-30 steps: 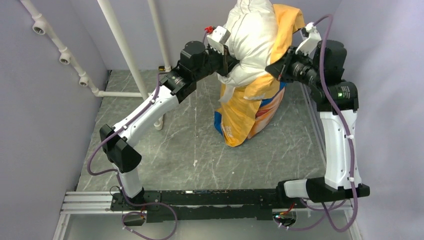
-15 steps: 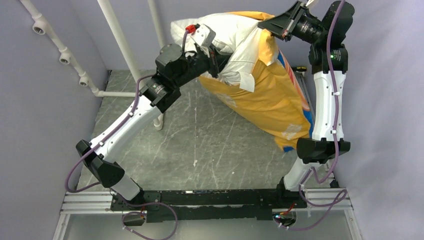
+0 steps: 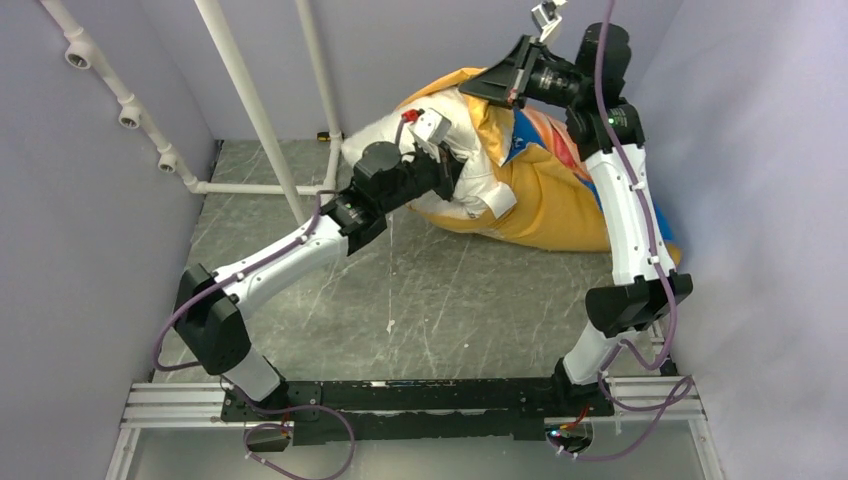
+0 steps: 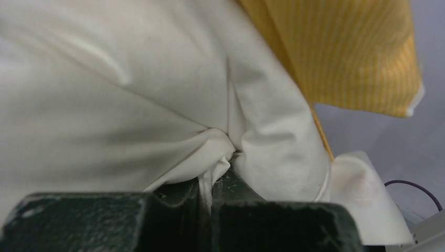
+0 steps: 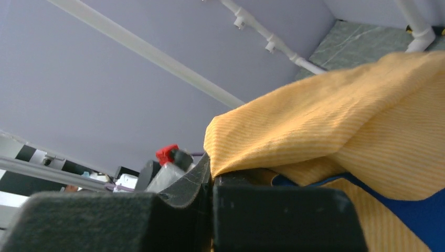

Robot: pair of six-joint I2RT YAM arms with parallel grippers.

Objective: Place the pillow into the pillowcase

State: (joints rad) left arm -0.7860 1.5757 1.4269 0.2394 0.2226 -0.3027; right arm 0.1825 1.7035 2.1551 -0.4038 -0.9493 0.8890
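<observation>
The pillow (image 3: 482, 170) sits in the upper middle of the overhead view. Most of it seems to be already inside the pillowcase (image 3: 555, 200), and a plump white end bulges out of the opening toward the left. The bundle slants from the raised opening down to the far right part of the bench (image 3: 420, 290), where its yellow-orange lower end appears to rest. The left claw (image 3: 450, 172) is clenched on a pinch of the pillow's white cloth, which the left wrist view shows puckered between the closed fingers. The right claw (image 3: 500, 80), high at the top of the frame, is clamped on the yellow rim of the case and holds the mouth up. The step in hand looks like the late stage of stuffing, with the exposed end not yet covered. The next move probably calls for the right claw to draw the rim leftward over the white end while the left claw steadies or pushes the pillow. The left claw would then have to let go, since it lies in the rim's path. How deep the pillow reaches cannot be seen. The right arm crosses the case, only scraps of its blue printed side show, and the pillow's logo is out of sight.
</observation>
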